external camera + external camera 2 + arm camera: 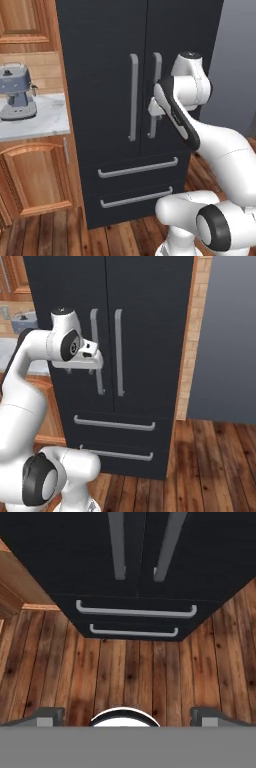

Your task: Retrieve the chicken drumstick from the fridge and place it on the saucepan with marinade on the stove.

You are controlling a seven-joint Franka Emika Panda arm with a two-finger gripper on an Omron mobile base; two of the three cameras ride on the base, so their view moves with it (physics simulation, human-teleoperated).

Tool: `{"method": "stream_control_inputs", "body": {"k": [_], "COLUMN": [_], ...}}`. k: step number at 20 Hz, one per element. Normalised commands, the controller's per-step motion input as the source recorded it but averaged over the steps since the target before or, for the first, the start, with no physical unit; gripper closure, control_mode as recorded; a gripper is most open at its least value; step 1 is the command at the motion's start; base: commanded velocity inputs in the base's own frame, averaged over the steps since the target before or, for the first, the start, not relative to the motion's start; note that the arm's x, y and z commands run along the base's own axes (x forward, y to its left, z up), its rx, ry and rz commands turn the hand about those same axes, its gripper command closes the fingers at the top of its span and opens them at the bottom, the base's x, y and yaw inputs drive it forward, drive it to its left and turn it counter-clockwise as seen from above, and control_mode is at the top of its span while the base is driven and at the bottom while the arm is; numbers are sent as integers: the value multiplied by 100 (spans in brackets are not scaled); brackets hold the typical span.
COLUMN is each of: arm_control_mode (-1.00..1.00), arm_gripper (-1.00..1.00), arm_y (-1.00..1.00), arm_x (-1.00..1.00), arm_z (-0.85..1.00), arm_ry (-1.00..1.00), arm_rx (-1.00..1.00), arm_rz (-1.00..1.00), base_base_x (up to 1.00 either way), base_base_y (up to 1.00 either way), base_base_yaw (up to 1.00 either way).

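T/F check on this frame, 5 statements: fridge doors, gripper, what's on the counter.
1. Both upper fridge doors are shut. True.
2. The gripper is clamped on a door handle. False: its jaws stand wide open with nothing between them; the hand view looks down at the wood floor and the drawer handles.
3. A grey coffee machine sits on the white counter left of the fridge. True.
4. The lower drawers are pulled out. False: both sit flush with the front.
5. The arm's hand is in front of the fridge, near the vertical handles. True.
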Motion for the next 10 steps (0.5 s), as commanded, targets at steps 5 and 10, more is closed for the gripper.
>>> {"method": "stream_control_inputs", "body": {"k": [5,10], "arm_control_mode": [100,100], "arm_gripper": [-100,-100], "arm_y": [0,0], "arm_x": [0,0], "arm_z": [0,0], "arm_ry": [0,0], "arm_rx": [0,0], "arm_rz": [0,0], "base_base_x": [0,0], "base_base_y": [-32,0], "base_base_yaw": [0,0]}}
